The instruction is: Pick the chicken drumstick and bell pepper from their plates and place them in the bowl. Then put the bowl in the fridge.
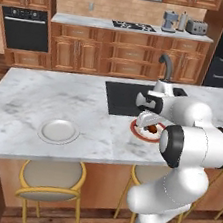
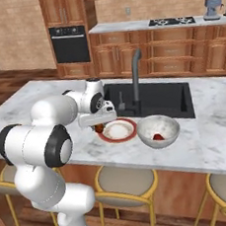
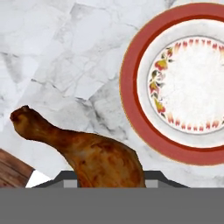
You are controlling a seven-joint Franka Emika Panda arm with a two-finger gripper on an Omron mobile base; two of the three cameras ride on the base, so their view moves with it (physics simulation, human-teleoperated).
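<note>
The marble island counter carries everything in play, with the black sink set into its far side. On the counter's right part stands the bowl, deep and pale, with the red bell pepper already lying in its bottom. Just left of the bowl sits the red-rimmed plate, bare now, its inner ring painted with small flowers. The plain plate lies well apart, far to the left on the counter, and is bare too.

The gripper hangs over the left edge of the red-rimmed plate, and the chicken drumstick is between its fingers: in the hand view the thick end sits right at the jaws while the thin bone end sticks out to one side, above the marble beside the plate. The jaws are partly closed, clamped on that meaty end.

The drumstick looks light but glossy, so I judge it slippery and somewhat yielding; the thick end is the sounder place to hold, since the narrow bone could swivel or slide out. The bowl will likely be heavier and hard-walled, best taken by its rim.

No brand, label or writing can be read anywhere.
</note>
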